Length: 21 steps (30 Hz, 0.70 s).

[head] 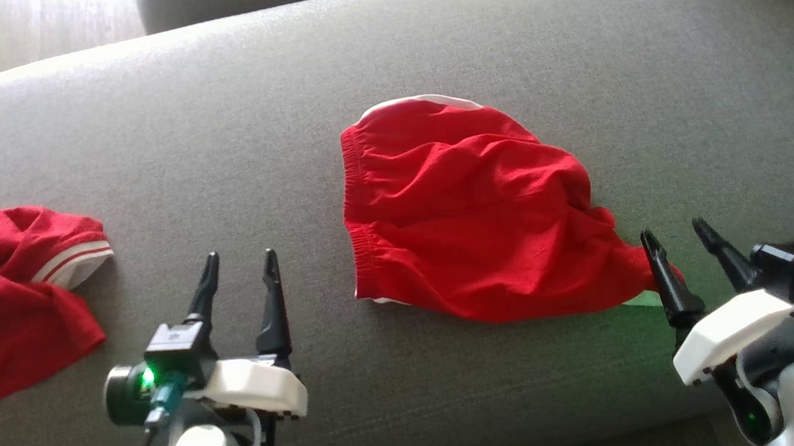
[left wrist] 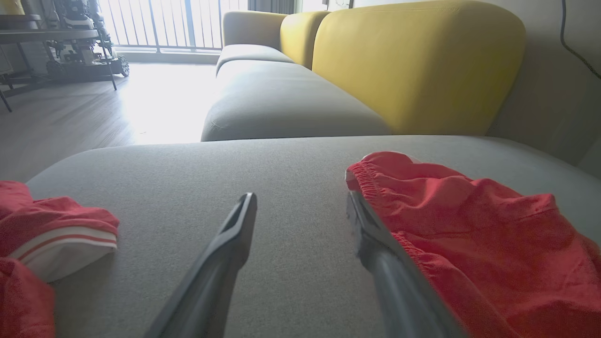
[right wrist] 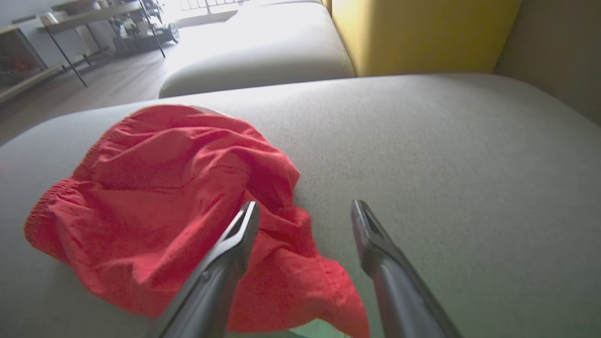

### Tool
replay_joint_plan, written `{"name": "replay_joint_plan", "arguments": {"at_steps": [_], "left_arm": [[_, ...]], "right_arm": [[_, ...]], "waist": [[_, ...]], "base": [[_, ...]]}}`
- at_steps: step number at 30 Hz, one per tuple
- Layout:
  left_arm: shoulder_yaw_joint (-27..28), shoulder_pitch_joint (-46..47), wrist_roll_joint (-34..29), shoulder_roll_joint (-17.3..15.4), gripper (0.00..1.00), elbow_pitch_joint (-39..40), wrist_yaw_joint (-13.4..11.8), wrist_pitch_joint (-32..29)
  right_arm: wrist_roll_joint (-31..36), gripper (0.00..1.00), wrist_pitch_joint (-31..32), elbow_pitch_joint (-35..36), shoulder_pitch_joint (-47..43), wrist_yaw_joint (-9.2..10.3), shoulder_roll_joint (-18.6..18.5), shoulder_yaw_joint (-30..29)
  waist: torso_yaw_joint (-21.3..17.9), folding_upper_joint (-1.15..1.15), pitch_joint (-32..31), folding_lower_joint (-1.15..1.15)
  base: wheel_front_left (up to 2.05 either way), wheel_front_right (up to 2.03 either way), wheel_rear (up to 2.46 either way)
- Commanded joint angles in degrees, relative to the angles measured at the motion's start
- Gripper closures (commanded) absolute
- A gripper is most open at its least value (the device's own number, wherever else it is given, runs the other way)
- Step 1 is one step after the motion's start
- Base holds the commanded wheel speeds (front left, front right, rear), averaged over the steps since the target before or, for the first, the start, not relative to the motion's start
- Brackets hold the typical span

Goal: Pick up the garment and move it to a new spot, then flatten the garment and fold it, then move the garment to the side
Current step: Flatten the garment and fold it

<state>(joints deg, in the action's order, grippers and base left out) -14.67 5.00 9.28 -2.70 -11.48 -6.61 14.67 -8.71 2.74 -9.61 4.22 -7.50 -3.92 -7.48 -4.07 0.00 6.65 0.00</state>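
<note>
— Red, crumpled cloth shorts with an elastic waistband and white trim (head: 467,217): where are they found?
— They are laid on the grey fabric sofa cushion (head: 219,123), just toward 3 o'clock from the middle of the head view. The waistband is turned to 9 o'clock, and a thin tail of cloth is drawn out toward 4 o'clock.
— How is the right gripper (head: 674,231) placed?
— It is seen at 4 o'clock with its jaws spread wide, and nothing is clamped between them. In the right wrist view one of its fingers (right wrist: 225,263) is seen over the tail of the shorts, the other over bare cushion. Whether the cloth is touched cannot be told.
— And the left gripper (head: 240,256)?
— It is held at 7 o'clock, parted just as widely, with only bare cushion between the fingers. The waistband is seen just beside it, on the 3 o'clock side.
— Is anything else noted?
— A second red garment with a white striped cuff (head: 13,296) is bunched at 9 o'clock, well apart from the shorts. A yellow padded backrest (left wrist: 418,65) is seen toward 12 o'clock in the left wrist view.
</note>
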Motion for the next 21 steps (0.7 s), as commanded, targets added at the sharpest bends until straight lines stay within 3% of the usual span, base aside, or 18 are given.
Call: {"name": "replay_joint_plan", "arguments": {"at_steps": [1,5,13,21], "left_arm": [[0.92,2.5,0.23,-0.18,0.0,1.29,0.09,0.33],[-1.37,2.89,-0.33,-0.18,0.0,-0.18,1.7,0.33],[-6.52,4.49,-3.93,-0.87,0.0,-8.18,8.5,0.33],[-8.22,8.82,-7.64,-1.78,0.0,-16.8,8.32,0.33]], "right_arm": [[-0.48,0.0,-2.26,2.71,2.84,0.01,-0.17,1.36],[0.55,0.0,-7.05,2.88,3.03,0.01,0.36,0.85],[0.76,0.0,-11.42,0.84,4.51,0.01,0.98,-0.12],[-0.5,0.0,-12.81,-0.87,5.8,0.01,1.02,0.36]], "waist": [[-0.46,0.0,0.36,0.0],[-1.36,0.0,1.16,0.0],[-3.47,0.0,3.07,0.0],[-5.52,0.0,4.95,0.0]], "base": [[0.0,0.0,0.0],[0.0,0.0,0.0],[0.0,0.0,0.0],[0.0,0.0,0.0]]}}
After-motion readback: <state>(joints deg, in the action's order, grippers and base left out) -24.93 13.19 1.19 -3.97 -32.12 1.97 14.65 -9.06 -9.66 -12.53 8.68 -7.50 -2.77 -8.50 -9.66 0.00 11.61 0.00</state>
